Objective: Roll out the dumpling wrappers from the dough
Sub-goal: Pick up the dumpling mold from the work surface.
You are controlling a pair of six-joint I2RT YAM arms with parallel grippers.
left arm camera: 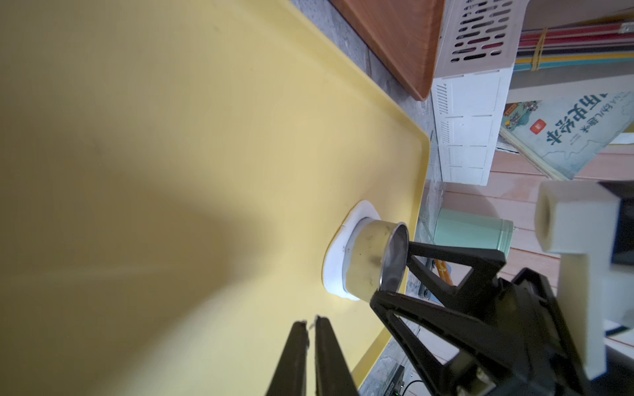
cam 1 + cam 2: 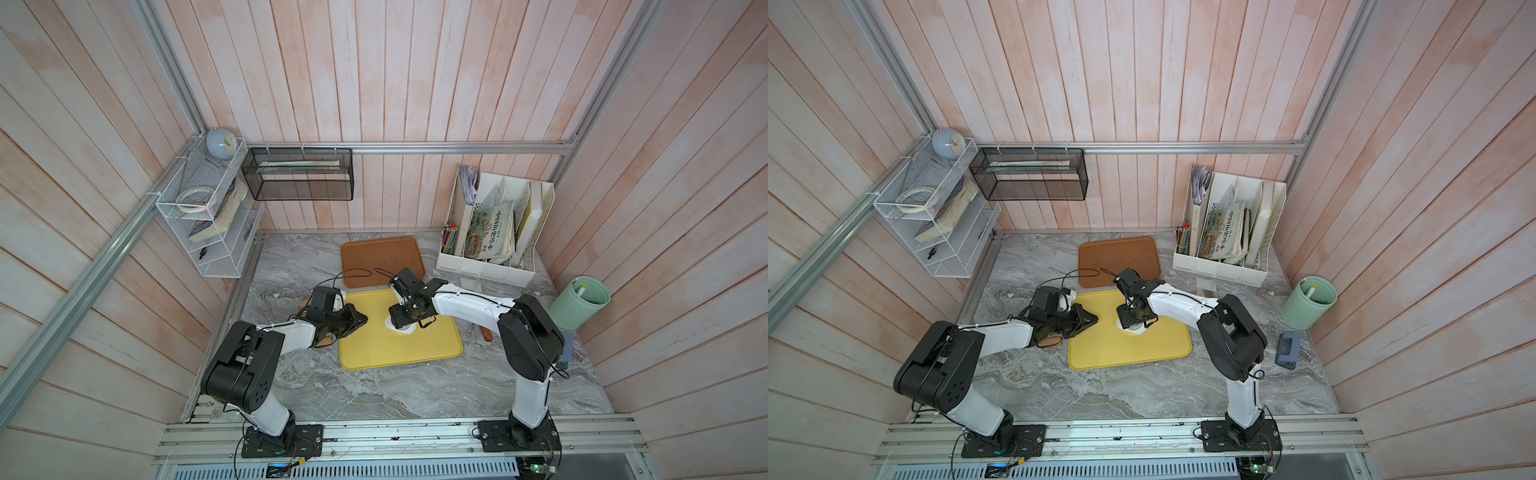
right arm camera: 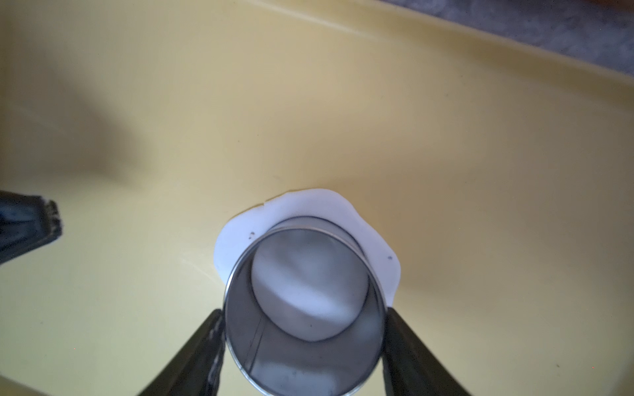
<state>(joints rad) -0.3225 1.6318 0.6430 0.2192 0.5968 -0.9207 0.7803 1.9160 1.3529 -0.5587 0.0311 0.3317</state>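
R fingers (image 3: 192,360) clamp a metal ring cutter (image 3: 302,363) from both sides, one on each wall, w/ the ring upright and its open top facing the wrist cam. Right below the fingertips the ring's lower rim sits on the dough (image 3: 302,205) — a thin white sheet w/ an uneven outline. A margin of it sticks out past the ring on the side away from the fingers, and more white shows inside the ring. The dough lies flat on the yellow tray (image 3: 343,103).

L fingers (image 1: 295,360) are nearly together w/ only a slit between them and nothing held. Their tips are over bare tray, pointing toward the ring and apart from it; can't tell if they touch the tray.

Beyond the R fingertips, in a top view, a brown tray (image 2: 374,253) lies just past the yellow one on the desk (image 2: 374,395). Further out — a white file box (image 2: 486,266) and a green bin (image 2: 582,303).
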